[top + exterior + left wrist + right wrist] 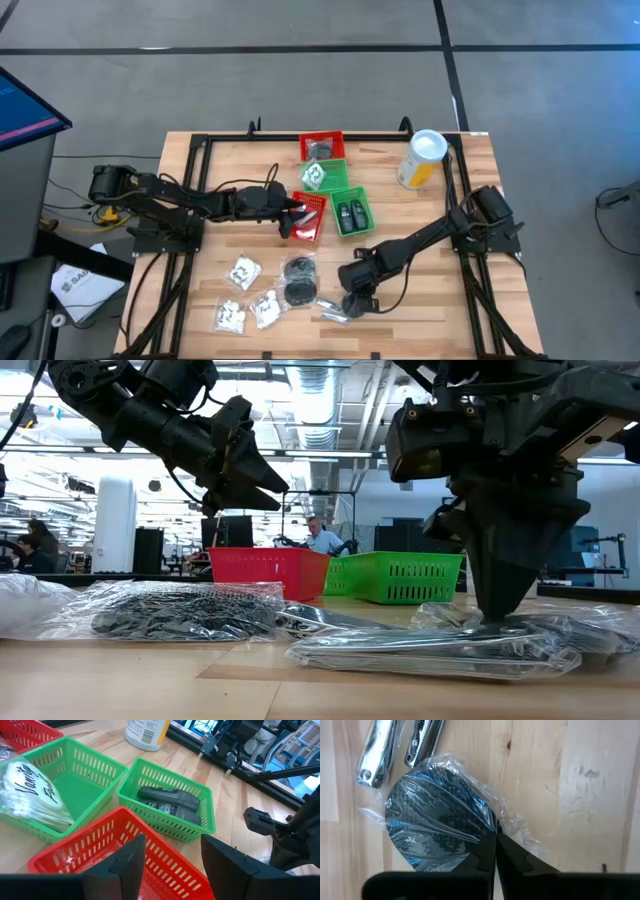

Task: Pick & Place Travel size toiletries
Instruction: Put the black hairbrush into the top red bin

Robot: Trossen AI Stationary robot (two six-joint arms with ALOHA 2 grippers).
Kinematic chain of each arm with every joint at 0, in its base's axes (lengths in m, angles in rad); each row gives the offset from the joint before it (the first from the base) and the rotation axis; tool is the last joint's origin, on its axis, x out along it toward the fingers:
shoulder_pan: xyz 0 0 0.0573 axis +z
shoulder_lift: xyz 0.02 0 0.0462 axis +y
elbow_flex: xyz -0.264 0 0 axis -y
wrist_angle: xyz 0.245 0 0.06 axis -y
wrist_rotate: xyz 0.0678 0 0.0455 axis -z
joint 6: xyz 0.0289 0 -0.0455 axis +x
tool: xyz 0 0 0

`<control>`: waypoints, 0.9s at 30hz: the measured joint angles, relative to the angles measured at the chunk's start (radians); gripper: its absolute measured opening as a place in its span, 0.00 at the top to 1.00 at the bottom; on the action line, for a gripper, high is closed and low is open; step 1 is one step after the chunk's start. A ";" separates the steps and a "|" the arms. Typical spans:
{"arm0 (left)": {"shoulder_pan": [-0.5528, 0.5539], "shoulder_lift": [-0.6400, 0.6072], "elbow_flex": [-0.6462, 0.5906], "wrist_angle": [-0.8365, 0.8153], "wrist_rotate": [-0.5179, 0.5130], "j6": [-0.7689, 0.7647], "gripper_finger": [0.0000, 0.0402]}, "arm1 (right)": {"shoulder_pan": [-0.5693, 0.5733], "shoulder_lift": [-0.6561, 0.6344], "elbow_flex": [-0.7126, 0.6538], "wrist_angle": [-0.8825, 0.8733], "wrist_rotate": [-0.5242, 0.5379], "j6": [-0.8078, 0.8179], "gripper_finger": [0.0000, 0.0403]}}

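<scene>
Two grippers: right gripper (495, 851) pinched shut on crinkly clear wrap of round black disc (437, 817) (on wooden table (580, 780)); left gripper (172, 865) open, empty, above red mesh basket (95, 852).

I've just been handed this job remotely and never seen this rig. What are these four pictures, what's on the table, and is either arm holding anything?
It is a two-armed robot at a wooden table. One picture looks straight down, one looks level across the tabletop, and one comes from each wrist.

From above, red and green mesh baskets sit mid-table beside a yellow canister. Near the front edge lie clear packets with white contents, black round discs and silvery sachets.

The left gripper hovers open over a red basket, holding nothing. Its wrist camera also shows dark bottles in a green basket.

The right gripper is down at the table, shut on the plastic wrap of a bagged black disc, beside two shiny metal clippers. It has not lifted it.
</scene>
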 joint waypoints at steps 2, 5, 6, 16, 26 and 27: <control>0.000 0.000 0.000 0.000 0.000 0.000 0.55 | 0.000 0.002 0.019 -0.027 0.002 -0.016 1.00; 0.000 0.000 0.000 0.000 0.000 0.021 0.55 | 0.000 0.001 0.061 -0.086 0.006 -0.035 1.00; 0.000 0.000 0.000 0.000 0.000 0.023 0.55 | 0.000 0.000 0.073 -0.104 0.009 -0.038 1.00; 0.000 0.000 0.000 0.002 0.000 0.025 0.55 | -0.025 -0.002 0.231 -0.306 0.041 -0.112 1.00; 0.000 0.000 0.000 0.008 0.000 0.027 0.55 | -0.102 -0.005 0.418 -0.556 0.194 -0.175 1.00; 0.000 0.000 0.000 0.009 0.000 0.027 0.55 | -0.111 -0.005 0.433 -0.575 0.217 -0.182 1.00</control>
